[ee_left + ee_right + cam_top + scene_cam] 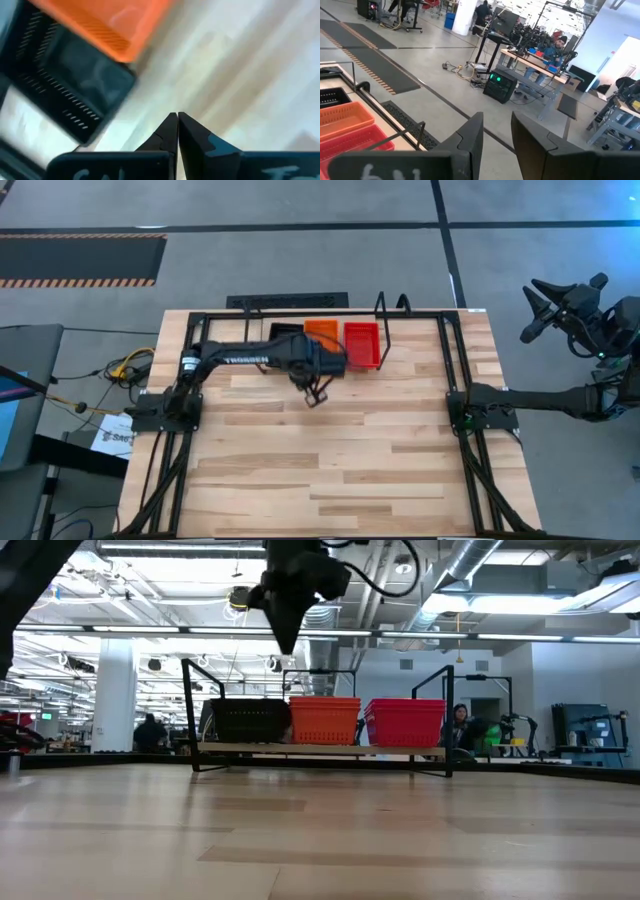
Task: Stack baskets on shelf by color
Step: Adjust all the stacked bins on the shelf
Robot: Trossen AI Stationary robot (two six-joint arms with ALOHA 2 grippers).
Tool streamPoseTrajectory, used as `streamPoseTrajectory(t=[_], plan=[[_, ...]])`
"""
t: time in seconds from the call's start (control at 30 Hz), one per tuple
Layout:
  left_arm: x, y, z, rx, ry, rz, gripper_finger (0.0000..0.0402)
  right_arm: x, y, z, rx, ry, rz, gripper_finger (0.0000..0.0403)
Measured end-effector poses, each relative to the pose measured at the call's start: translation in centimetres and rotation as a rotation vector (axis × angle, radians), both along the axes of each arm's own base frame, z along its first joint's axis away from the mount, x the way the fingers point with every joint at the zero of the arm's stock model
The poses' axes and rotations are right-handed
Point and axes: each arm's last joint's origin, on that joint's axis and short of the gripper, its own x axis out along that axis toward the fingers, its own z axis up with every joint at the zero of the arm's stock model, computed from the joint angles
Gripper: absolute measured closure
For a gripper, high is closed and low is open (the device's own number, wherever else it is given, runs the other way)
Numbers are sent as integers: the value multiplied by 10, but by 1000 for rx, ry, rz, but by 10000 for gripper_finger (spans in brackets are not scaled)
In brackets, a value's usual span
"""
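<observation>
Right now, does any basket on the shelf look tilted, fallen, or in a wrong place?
Nothing stands out. The black basket, the orange basket and the red basket sit level side by side on the shelf. The left gripper is shut, empty, over the table in front of them.

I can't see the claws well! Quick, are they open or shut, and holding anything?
Left gripper: shut, empty, above the table in front of the baskets.
Right gripper: open, empty, off past the table's right side.
</observation>
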Motion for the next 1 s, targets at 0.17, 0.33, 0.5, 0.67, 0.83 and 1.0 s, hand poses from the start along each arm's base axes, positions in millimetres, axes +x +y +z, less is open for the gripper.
streamPoseTrajectory(t=[0.17, 0.33, 0.5, 0.67, 0.83, 1.0], plan=[[-1, -28, -24, -82, 103, -154, 402, 0, 0, 0, 0, 0, 0, 282], [-8, -34, -54, -106, 219, -195, 401, 0, 0, 0, 0, 0, 0, 282], [-8, -23, -76, -82, 233, -179, 402, 0, 0, 0, -1, 0, 0, 282], [-6, -8, -85, -54, 207, -203, 401, 0, 0, 0, -2, 3, 0, 282], [-7, 7, -85, 12, 227, -212, 401, 0, 0, 0, -2, 3, 0, 282], [-7, 20, -85, 30, 229, -227, 401, 0, 0, 0, -2, 3, 0, 282]])
